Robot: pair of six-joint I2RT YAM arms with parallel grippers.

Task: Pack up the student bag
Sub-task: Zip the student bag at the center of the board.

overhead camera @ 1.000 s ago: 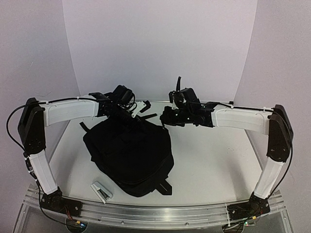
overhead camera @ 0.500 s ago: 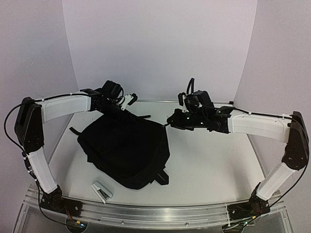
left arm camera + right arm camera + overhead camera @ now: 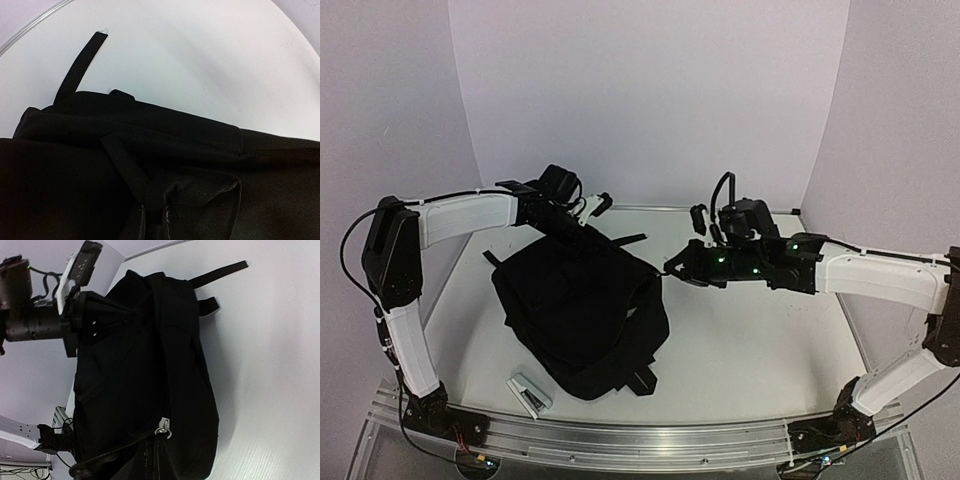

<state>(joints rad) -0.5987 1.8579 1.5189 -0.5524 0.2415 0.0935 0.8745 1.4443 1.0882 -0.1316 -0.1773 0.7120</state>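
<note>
Left pincer (image 3: 578,222): jaws narrow, pinching top rear edge of student bag (image 3: 575,310); fabric drawn taut toward it. Right pincer (image 3: 669,270): closed, tip against bag's right edge; cannot tell whether anything is caught there. Bag rests on white desk (image 3: 770,340), left of centre, between both pincers. Bag: black woven fabric, soft rounded form. Flat webbing strap (image 3: 80,65) trails over smooth desk. Silver zipper pull (image 3: 162,429) sits on curved zipper track. Small grey-white object (image 3: 530,393) lies near bag's front corner.
</note>
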